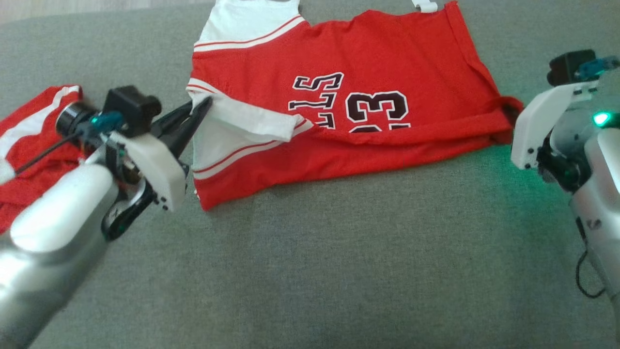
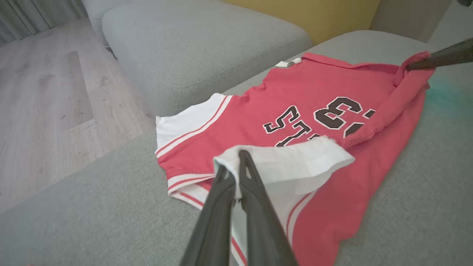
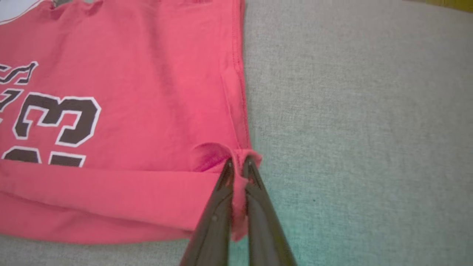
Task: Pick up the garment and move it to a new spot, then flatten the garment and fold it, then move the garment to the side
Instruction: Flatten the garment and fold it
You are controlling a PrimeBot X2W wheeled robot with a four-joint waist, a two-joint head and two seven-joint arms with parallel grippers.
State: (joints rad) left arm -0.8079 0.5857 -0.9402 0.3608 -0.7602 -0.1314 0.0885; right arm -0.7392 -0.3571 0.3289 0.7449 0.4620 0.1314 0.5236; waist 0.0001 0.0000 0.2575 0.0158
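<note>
Grey woven fabric of a sofa seat (image 1: 310, 271) lies under everything. On it, toward the far side from the robot, rests the red jersey (image 1: 387, 58). It is spread mostly flat, with white sleeves edged by red stripes, and with dark letters and the number 23 outlined in white. Its near long edge is turned over onto the body, so a folded band covers the lower part of the number.

The left gripper (image 2: 236, 168) is clenched on the white sleeve (image 2: 295, 166) at the robot's left end, and this sleeve is lifted and doubled over the red cloth. The right gripper (image 3: 238, 166) is clenched on the red hem corner at the other end of the band. A little cloth is pinched between its two dark fingers.

A green light (image 1: 602, 118) shines on the right arm and tints the seat near it. Beside the left arm lies another red and white garment (image 1: 29, 145), crumpled and apart from the jersey. Beyond the jersey I see a second grey cushion (image 2: 207, 44), something yellow (image 2: 314, 14) behind it, and a pale wooden floor (image 2: 44, 96).
</note>
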